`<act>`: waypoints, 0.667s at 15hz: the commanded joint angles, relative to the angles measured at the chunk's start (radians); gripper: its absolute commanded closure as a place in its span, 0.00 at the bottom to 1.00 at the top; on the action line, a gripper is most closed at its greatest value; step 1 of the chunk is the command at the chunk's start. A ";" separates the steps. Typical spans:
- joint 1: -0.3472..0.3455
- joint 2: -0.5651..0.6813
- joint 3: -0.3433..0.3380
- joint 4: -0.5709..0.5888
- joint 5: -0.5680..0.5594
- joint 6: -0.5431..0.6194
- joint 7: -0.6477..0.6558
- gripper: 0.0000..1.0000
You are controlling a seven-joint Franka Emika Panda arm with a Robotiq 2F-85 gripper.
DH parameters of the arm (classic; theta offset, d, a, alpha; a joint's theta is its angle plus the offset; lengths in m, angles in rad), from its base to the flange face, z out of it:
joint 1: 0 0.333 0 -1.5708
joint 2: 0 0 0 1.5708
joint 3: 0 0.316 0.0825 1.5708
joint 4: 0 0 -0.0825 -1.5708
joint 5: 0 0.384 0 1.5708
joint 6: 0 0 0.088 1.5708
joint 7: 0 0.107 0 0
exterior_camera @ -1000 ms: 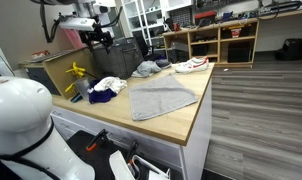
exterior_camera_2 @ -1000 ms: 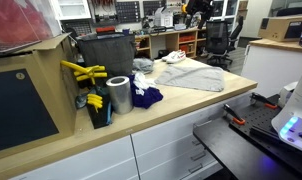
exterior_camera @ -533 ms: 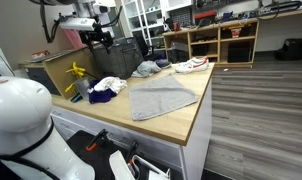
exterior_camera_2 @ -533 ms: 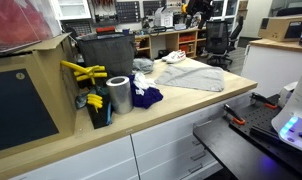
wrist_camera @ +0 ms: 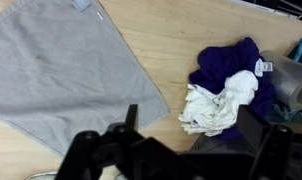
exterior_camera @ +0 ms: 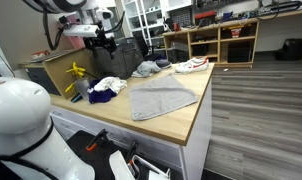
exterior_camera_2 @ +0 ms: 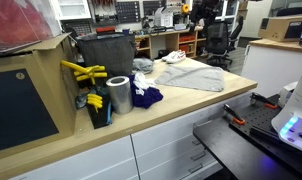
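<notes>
My gripper (exterior_camera: 103,42) hangs high above the wooden table's back end, open and empty; it also shows in an exterior view (exterior_camera_2: 201,12). In the wrist view its dark fingers (wrist_camera: 191,140) stand apart over the table. Below it lie a flat grey cloth (wrist_camera: 56,65) and a crumpled white cloth (wrist_camera: 216,105) on a purple cloth (wrist_camera: 226,62). In both exterior views the grey cloth (exterior_camera: 159,97) (exterior_camera_2: 196,72) is spread mid-table, and the white and purple pile (exterior_camera: 106,87) (exterior_camera_2: 144,96) lies beside it.
A metal can (exterior_camera_2: 118,95) (wrist_camera: 291,85) stands by the pile, with yellow tools (exterior_camera_2: 83,72) and a black bin (exterior_camera_2: 106,55) behind. More clothes (exterior_camera: 146,69) and red-and-white shoes (exterior_camera: 191,65) lie at the table's far end. Shelves (exterior_camera: 221,40) stand beyond.
The arm has shifted slightly above the table; the gripper stays high and open. The cloths have not moved.
</notes>
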 commanded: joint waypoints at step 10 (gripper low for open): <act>-0.100 0.008 -0.004 -0.141 -0.085 0.120 0.023 0.00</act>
